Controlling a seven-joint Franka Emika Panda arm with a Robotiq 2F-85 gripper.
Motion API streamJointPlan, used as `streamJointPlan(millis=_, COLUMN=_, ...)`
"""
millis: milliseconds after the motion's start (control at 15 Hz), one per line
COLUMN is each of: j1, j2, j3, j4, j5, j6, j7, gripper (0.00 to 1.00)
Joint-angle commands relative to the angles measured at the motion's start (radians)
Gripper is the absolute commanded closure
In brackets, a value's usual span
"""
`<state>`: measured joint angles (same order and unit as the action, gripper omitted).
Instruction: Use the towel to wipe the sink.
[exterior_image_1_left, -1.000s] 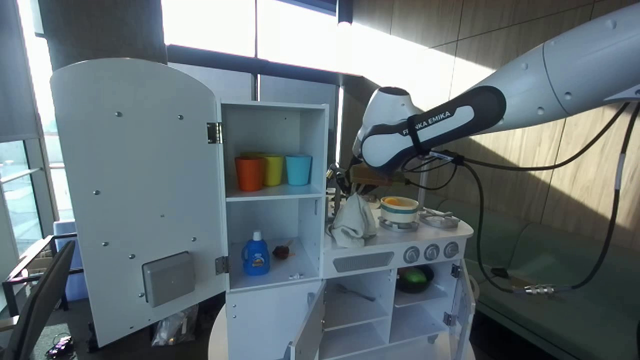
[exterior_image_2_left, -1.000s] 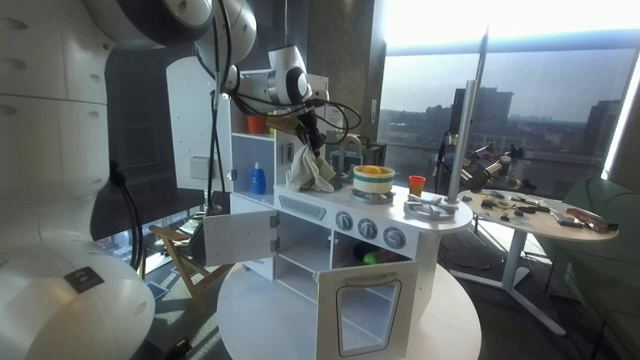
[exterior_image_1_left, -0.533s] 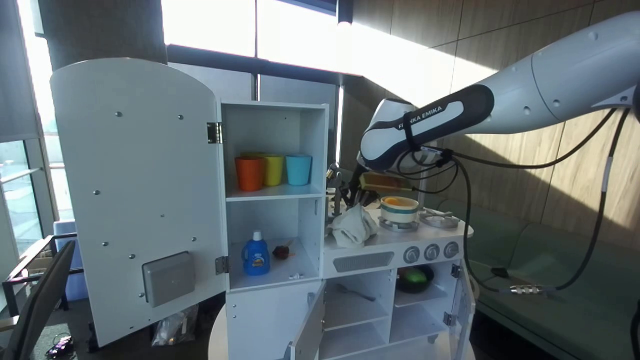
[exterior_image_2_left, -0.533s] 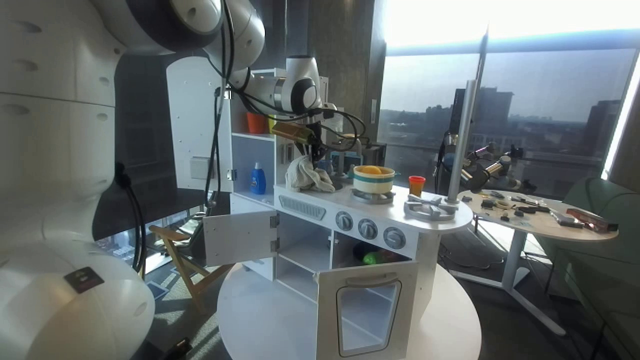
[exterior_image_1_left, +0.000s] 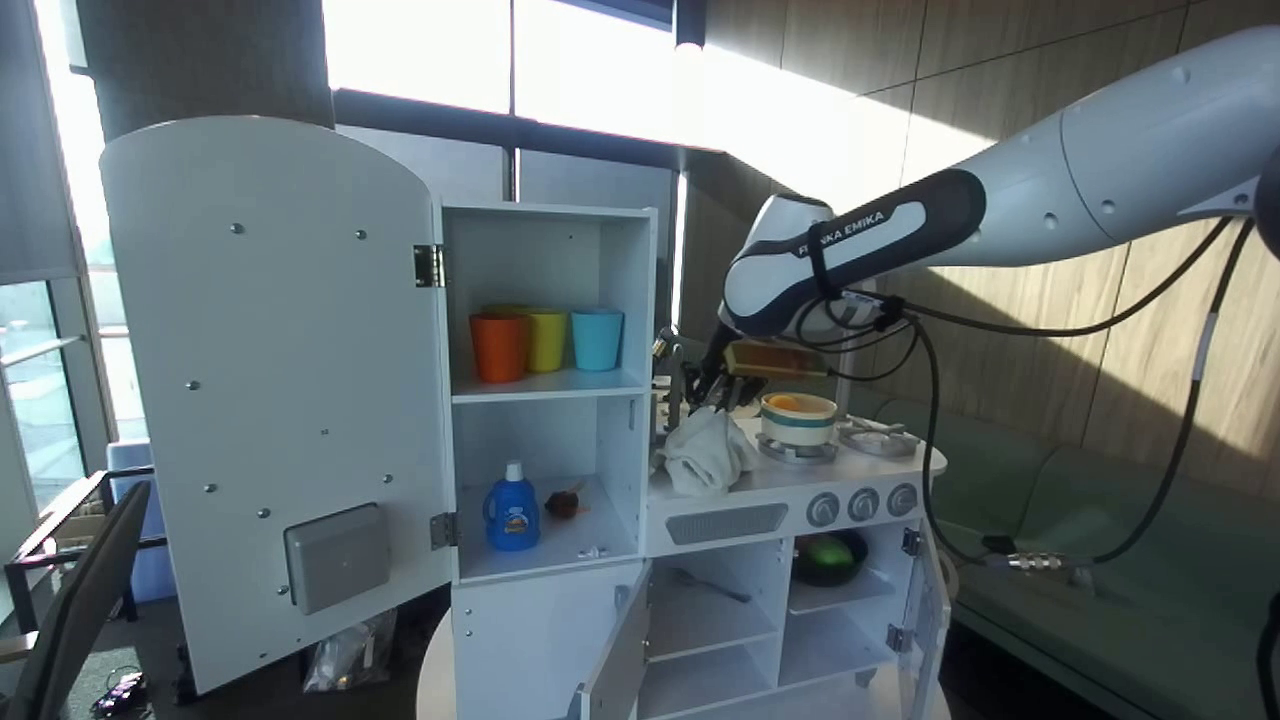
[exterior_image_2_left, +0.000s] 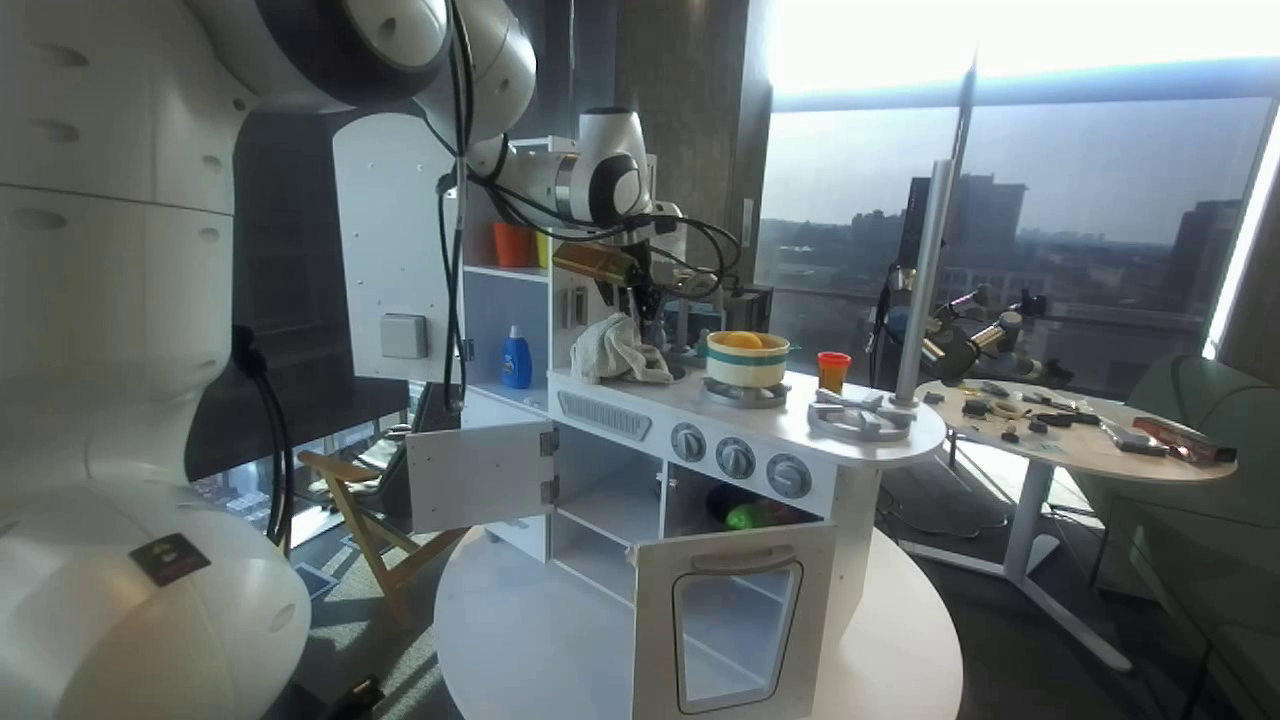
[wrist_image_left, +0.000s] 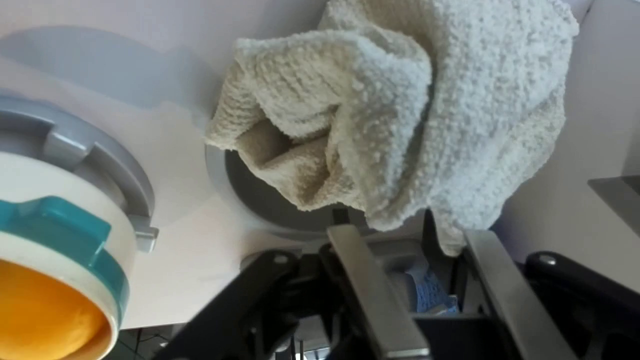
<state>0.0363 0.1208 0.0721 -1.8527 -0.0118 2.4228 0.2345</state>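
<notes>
Had the black two-fingered gripper (wrist_image_left: 411, 235) unclenched, with flat silvery metal fingers (wrist_image_left: 372, 290) parted and aimed downward in both exterior views. Showed, through the gap in the wrist view, a blue thing (wrist_image_left: 430, 295) too blurred to name. Found the cream terry-cloth towel (wrist_image_left: 390, 115) just past the fingertips, below the gripper in both exterior views, crumpled into thick folds. Drooped, in the wrist view, with a narrow corner in line with the gap between the tips; could not tell contact from slight clearance there. Lay partly over the round dark grey sink (wrist_image_left: 216, 167) and partly on the smooth white counter (wrist_image_left: 175, 275), with a curve of rim and basin in sight.

Saw near the towel, on a ring-shaped grey burner (wrist_image_left: 137, 190), a round cream pot (exterior_image_1_left: 798, 428) with a teal band, upright and holding a rounded orange thing (wrist_image_left: 45, 310). Spotted farther along the counter a small orange tub (exterior_image_2_left: 832, 374) with a red lid and a second grey burner (exterior_image_2_left: 862, 408). Counted three round grey knobs (exterior_image_1_left: 823, 510) along the front below. Saw beyond, on the upper shelf of the tall white cabinet (exterior_image_1_left: 520, 260), a tapered orange cup (exterior_image_1_left: 499, 348), a yellow cup (exterior_image_1_left: 546, 341) and a light blue cup (exterior_image_1_left: 597, 340). Found on the shelf beneath a handled blue bottle (exterior_image_1_left: 513, 515) with a white cap. Made out, in the compartment below the knobs, a black rounded pan (exterior_image_1_left: 845, 573) with a bright green thing (exterior_image_1_left: 828, 550) inside.
</notes>
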Motion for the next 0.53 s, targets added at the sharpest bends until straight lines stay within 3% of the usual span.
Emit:
streamJointPlan(millis=0, j1=0.023, j2=-0.067, j3=-0.009, j4=0.012, j5=-0.012, j6=-0.017, j7=0.032, gripper=0.24)
streamJointPlan(millis=200, j1=0.033, j2=-0.120, j3=-0.007, j4=-0.002, j5=-0.093, j6=-0.069, j7=0.074, gripper=0.03)
streamJointPlan(millis=467, j1=0.040, j2=-0.152, j3=0.008, j4=-0.019, j5=-0.177, j6=-0.162, j7=0.108, gripper=0.00)
